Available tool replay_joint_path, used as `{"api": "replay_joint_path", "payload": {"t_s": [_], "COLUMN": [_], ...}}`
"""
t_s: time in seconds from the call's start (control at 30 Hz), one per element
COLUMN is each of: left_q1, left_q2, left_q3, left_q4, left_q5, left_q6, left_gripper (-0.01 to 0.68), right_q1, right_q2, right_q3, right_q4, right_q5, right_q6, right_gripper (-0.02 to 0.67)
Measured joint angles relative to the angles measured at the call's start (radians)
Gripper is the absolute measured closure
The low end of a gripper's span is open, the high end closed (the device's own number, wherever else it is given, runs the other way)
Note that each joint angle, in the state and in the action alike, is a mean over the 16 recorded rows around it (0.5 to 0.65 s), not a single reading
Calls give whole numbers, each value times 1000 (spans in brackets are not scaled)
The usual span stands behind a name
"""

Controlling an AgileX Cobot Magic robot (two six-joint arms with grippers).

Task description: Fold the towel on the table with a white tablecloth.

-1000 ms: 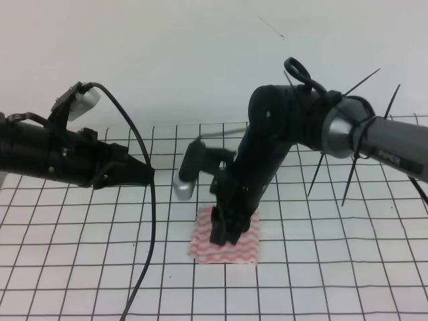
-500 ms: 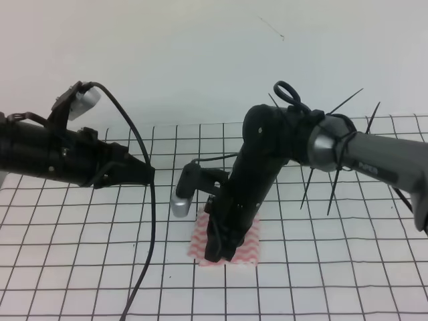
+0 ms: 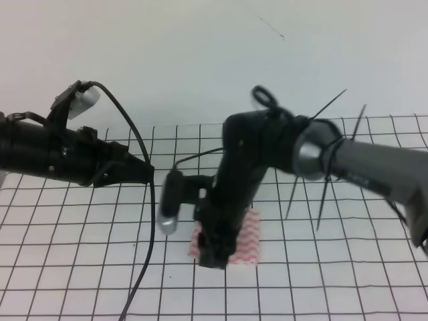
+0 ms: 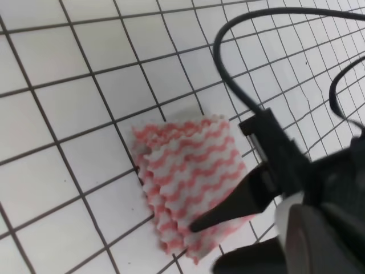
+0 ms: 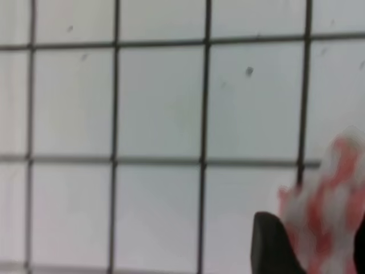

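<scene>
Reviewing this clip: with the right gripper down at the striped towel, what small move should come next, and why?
Probably keep the right gripper low and move it a little toward the towel's front edge. The red-pink and white wavy-striped towel already lies in stacked layers on the white black-gridded tablecloth, but the fold may not be done. The left gripper hangs apart. Whether the right gripper grips cloth is unclear.

We see the towel [image 3: 245,235] lying on the tablecloth [image 3: 348,267] that covers the tabletop [image 3: 60,281], near the middle and toward the front. The right pincer [image 3: 215,253] stands over the towel's left part, its arm reaching in from the right. The left pincer [image 3: 137,175] hangs above the tabletop, well to the left of and behind the towel.
</scene>
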Motion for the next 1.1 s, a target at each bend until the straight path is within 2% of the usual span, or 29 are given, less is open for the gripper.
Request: {"api": "replay_joint_path", "payload": {"t_s": [0.3, 0.77, 1.1], "left_q1": [17, 156, 139], "left_q2": [0, 0, 0], "left_q3": [0, 0, 0], "left_q4": [1, -1, -3], "left_q5": [-2, 30, 51], "left_q6": [-4, -5, 16], "left_gripper": [674, 674, 674], "right_q1": [56, 61, 61], "right_q2": [4, -10, -20], "right_q3": [1, 4, 48], "right_q4": [-156, -182, -169], "right_q5": [-58, 8, -35], "right_q6": [141, 189, 171], "right_gripper": [332, 333, 340]}}
